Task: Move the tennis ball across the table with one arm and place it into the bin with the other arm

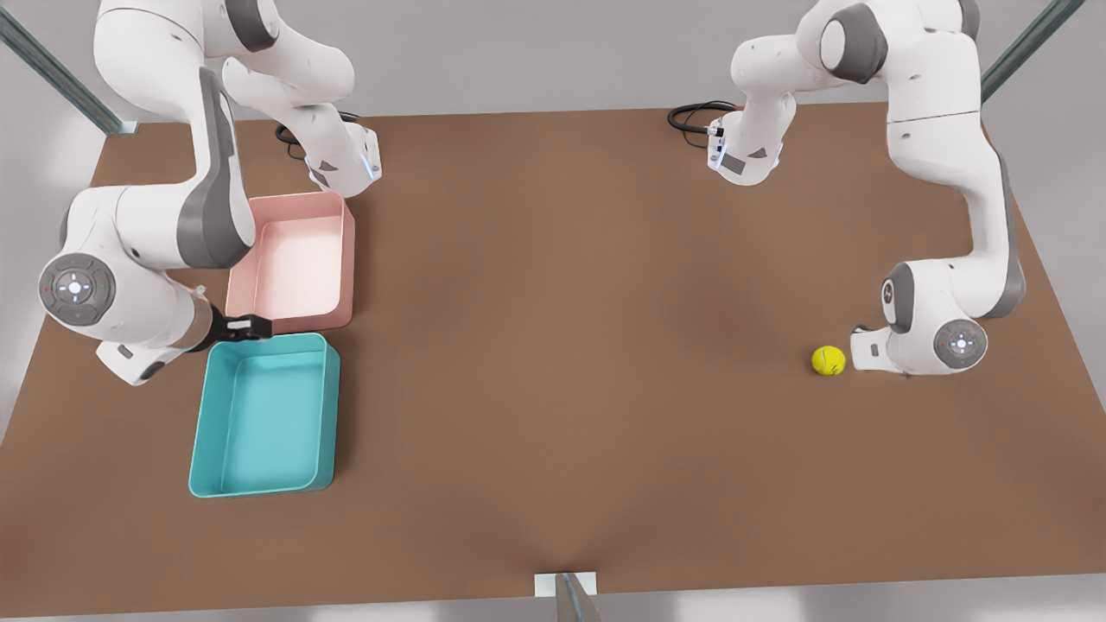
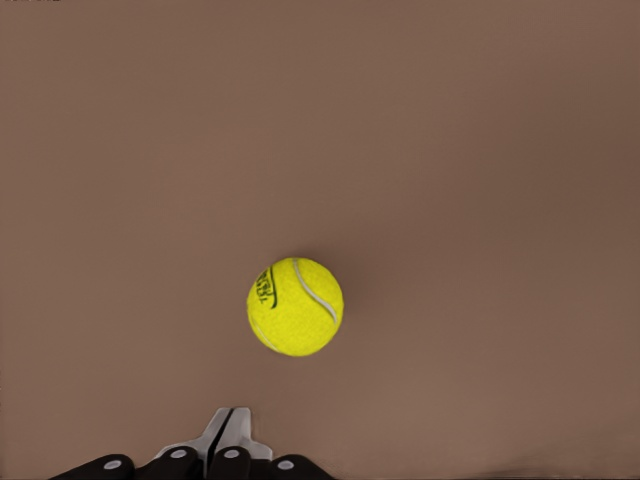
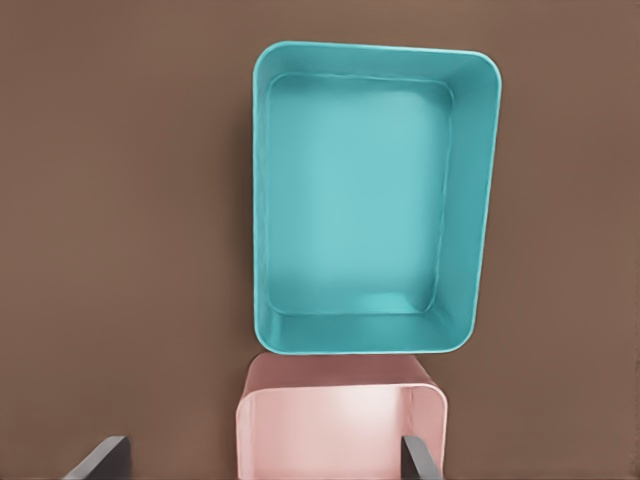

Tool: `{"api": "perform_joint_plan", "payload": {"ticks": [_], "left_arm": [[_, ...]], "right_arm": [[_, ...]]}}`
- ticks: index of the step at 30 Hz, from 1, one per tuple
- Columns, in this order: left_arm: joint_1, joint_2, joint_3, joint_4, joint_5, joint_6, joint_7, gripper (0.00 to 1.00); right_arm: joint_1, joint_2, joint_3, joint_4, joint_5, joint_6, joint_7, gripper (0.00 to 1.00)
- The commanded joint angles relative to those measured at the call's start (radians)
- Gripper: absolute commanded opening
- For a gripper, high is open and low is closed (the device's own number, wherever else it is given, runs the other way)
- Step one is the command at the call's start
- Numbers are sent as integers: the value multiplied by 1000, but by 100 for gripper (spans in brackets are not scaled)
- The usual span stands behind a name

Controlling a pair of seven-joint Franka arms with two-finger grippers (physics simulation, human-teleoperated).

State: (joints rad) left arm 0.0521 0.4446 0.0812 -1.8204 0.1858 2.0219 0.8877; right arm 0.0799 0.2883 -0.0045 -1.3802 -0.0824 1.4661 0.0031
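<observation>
The yellow-green tennis ball (image 1: 829, 360) lies on the brown table (image 1: 562, 302) near the front view's right edge. My left gripper (image 2: 228, 442) hovers just beside the ball (image 2: 295, 306), fingers pressed together and holding nothing. At the front view's left, a teal bin (image 1: 263, 344) and a pink bin (image 1: 298, 199) stand side by side. My right gripper (image 1: 246, 327) hangs above the seam between them. In the right wrist view its dark fingers (image 3: 105, 455) stand wide apart over the pink bin (image 3: 340, 390), with the teal bin (image 3: 375, 50) beyond. Both bins hold nothing.
Black cables (image 1: 696, 117) lie at the table's far edge by each arm base. A small white bracket (image 1: 566, 586) sits at the near edge. Bare brown tabletop stretches between the ball and the bins.
</observation>
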Motion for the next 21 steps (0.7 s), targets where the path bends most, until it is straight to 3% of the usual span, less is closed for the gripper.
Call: {"api": "perform_joint_plan", "payload": {"ticks": [1,11,21], "left_arm": [[35,3,0,-73,1,353,1301,21],[54,71,6,-114,-34,264,1237,21],[66,134,20,-114,-32,294,1126,21]], "right_arm": [[0,0,0,1,-5,-3,17,100],[4,5,1,1,12,-4,44,100],[9,8,3,0,10,-4,44,100]]}}
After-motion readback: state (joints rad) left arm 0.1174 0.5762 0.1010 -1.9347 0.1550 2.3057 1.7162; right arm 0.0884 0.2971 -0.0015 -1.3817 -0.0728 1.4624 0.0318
